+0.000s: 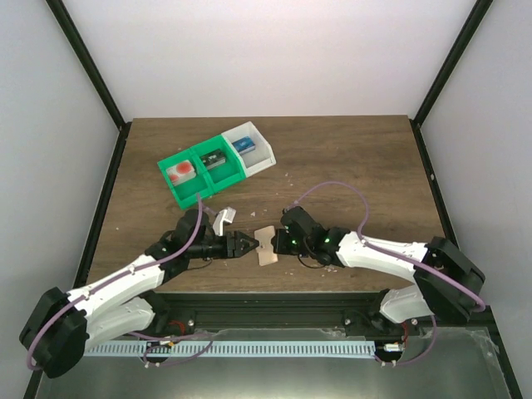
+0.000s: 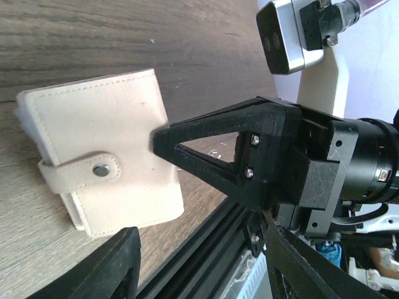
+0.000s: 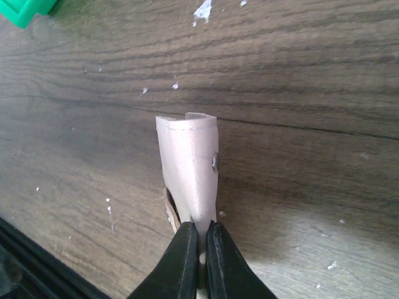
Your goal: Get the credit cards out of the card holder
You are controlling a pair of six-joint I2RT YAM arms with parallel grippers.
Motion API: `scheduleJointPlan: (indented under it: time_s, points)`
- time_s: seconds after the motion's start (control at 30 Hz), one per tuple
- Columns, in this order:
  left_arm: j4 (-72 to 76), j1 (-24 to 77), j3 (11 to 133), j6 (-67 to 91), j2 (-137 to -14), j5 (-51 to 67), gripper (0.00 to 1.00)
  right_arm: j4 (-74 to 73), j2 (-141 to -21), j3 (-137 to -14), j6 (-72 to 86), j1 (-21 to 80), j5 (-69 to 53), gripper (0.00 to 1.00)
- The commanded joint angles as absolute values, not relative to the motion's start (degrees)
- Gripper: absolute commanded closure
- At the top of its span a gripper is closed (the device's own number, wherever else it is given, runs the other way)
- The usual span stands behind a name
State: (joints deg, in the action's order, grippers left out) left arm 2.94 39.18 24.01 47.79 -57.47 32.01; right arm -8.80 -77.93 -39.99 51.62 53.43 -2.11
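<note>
Black fingers of my right gripper [image 3: 199, 229] are pinched shut on one edge of the pale cream stitched-leather card holder [image 3: 190, 159], near the front of the brown wooden table [image 3: 299, 93]. My left gripper [image 2: 142, 187] is part open near the holder, and the snap tab [image 2: 84, 174] is fastened, so a tug could slip that thin grip.

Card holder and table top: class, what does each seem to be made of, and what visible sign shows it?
The card holder looks like matte cream leather or imitation leather: stitched edges, a shiny metal-looking snap. The table looks like dark wood or wood-print laminate: long grain streaks, a faint sheen.
</note>
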Motion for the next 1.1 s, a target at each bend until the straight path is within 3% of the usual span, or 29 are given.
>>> scheduleJointPlan:
  time_s: [0.0,0.13,0.3,0.53,1.07]
  points:
    - [-2.1,39.5,26.6,46.2,-54.8,26.2,0.43,-8.9,-77.8,-40.8,51.2,53.3,1.8,1.00]
    - [-0.2,39.5,25.3,46.5,-54.0,26.8,0.45,-8.4,-77.7,-41.1,51.2,53.3,1.0,1.00]
    - [7.3,39.6,21.6,48.2,-58.0,31.7,0.54,-3.7,-76.7,-41.4,53.0,53.3,-3.9,0.99]
    - [9.5,39.6,21.1,44.7,-65.1,33.0,0.49,1.6,-74.6,-40.6,54.5,53.4,-9.5,0.99]
    - [8.2,39.6,23.0,42.2,-68.2,29.3,0.54,6.9,-71.7,-36.4,52.8,53.4,-17.5,0.99]
